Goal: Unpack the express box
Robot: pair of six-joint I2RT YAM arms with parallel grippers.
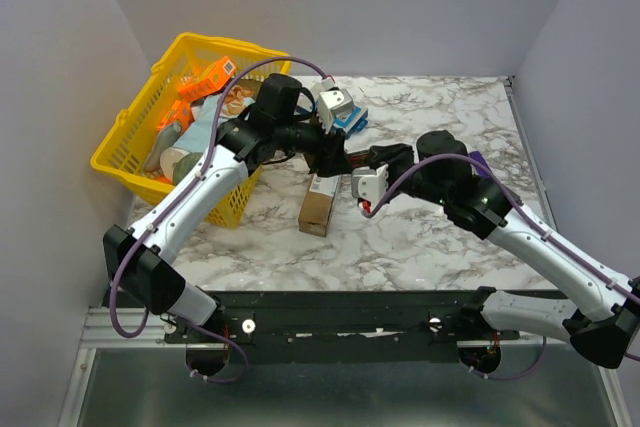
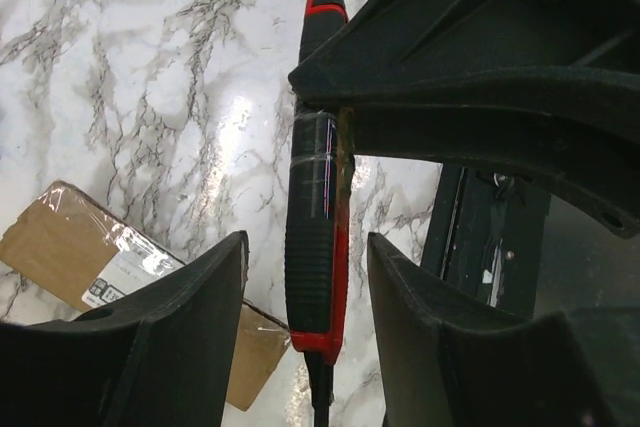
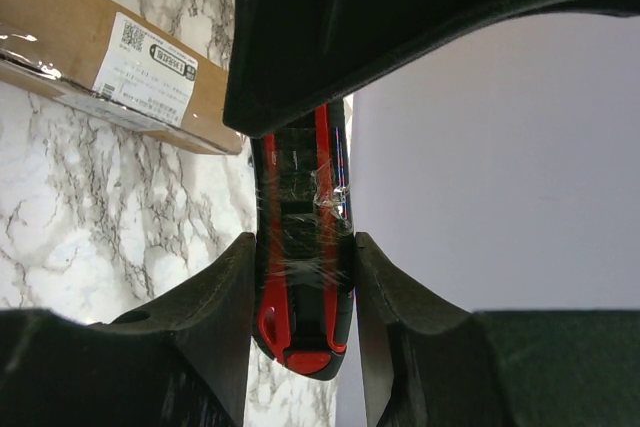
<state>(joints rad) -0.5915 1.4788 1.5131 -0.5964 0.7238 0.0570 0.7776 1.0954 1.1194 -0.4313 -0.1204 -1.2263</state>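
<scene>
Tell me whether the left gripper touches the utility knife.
Apart. Left wrist view: marble shows between the utility knife and both fingers of the left gripper.

Left tool parted, right tool clamped tight.

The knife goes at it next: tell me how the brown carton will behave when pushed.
The express box lies flat on a long face on the marble table, so it probably won't tip or roll. Nothing holds it, so on that glossy top it may slide or pivot. Its clear tape looks slick.
</scene>
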